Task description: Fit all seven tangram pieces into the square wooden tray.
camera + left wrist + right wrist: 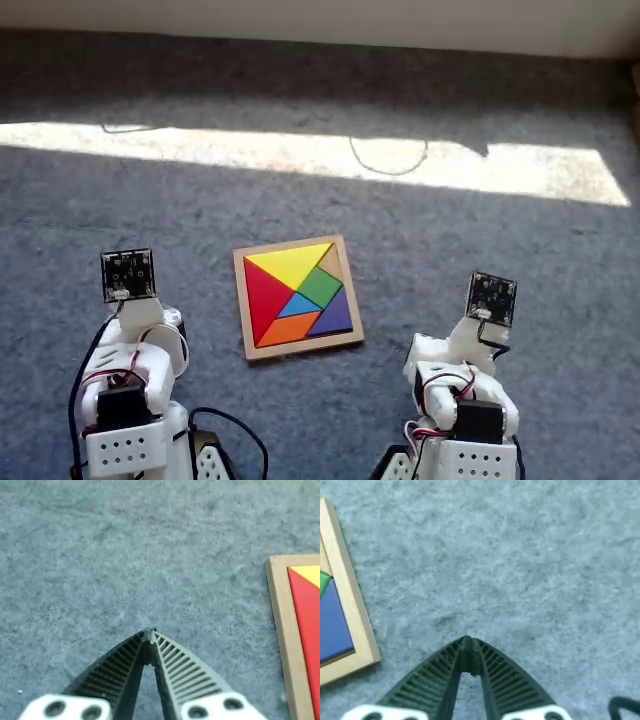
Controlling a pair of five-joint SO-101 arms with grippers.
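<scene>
Between the two arms, on grey carpet (480, 230), lies the tray (246, 305), flat and turned a little off square. Its floor is covered by coloured pieces packed edge to edge: a yellow triangle (290, 265) along the far side, a red triangle (262, 298) along the left side, a green square (320, 287) near the middle, a small blue triangle (298, 306) below it, an orange piece (287, 329) at the near edge and a purple triangle (336, 313) at the near right. A tan triangle (330, 262) fills the far right corner; I cannot tell whether it is a piece or bare wood. The left arm (130, 385) sits folded to the tray's left, the right arm (465, 395) to its right, both apart from it. The left gripper (151, 632) hangs over bare carpet near the tray's rim (280, 630), fingers together at the tips and holding nothing. The right gripper (468, 641) is likewise closed and empty over carpet, near the tray's corner (355, 630). Farther off, a strip of sunlight (250, 150) crosses the carpet, with a thin cable loop (390, 168) lying in it.
</scene>
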